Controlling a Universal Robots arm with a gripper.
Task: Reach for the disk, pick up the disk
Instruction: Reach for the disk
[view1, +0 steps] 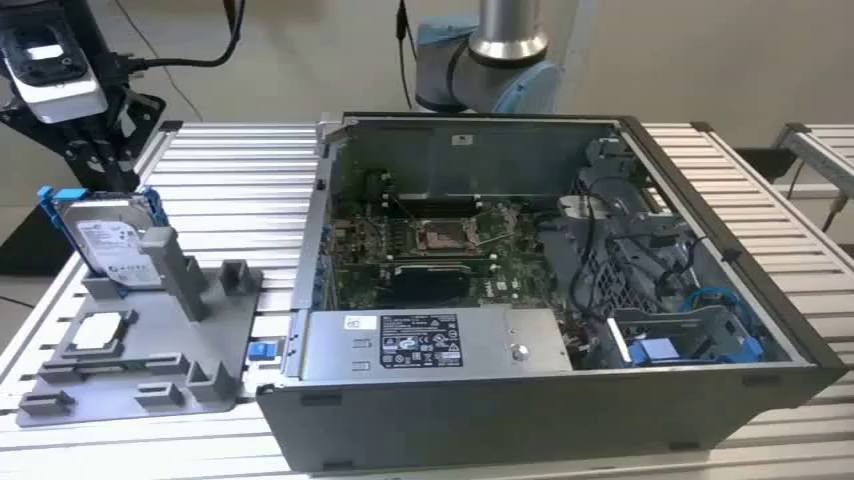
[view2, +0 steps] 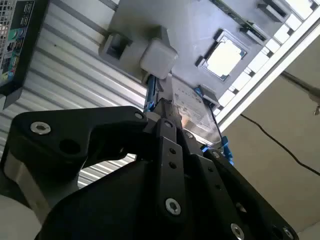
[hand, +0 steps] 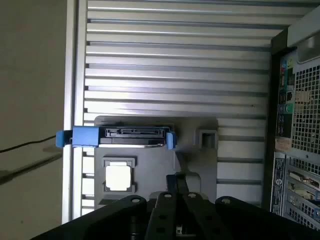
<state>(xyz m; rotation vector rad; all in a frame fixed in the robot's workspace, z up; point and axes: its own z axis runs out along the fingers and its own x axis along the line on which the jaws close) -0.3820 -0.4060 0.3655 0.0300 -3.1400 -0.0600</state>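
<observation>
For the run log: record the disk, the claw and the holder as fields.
disk: upright on its edge in the grey holder, blue rails on both sides
claw: just above the disk's top edge; contact unclear
holder: on the slatted table, beside the open computer case
pickup: not lifted yet

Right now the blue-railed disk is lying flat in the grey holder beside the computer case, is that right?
Not quite: the disk stands on edge, not flat, in the grey holder beside the computer case, as the exterior view shows.
</observation>
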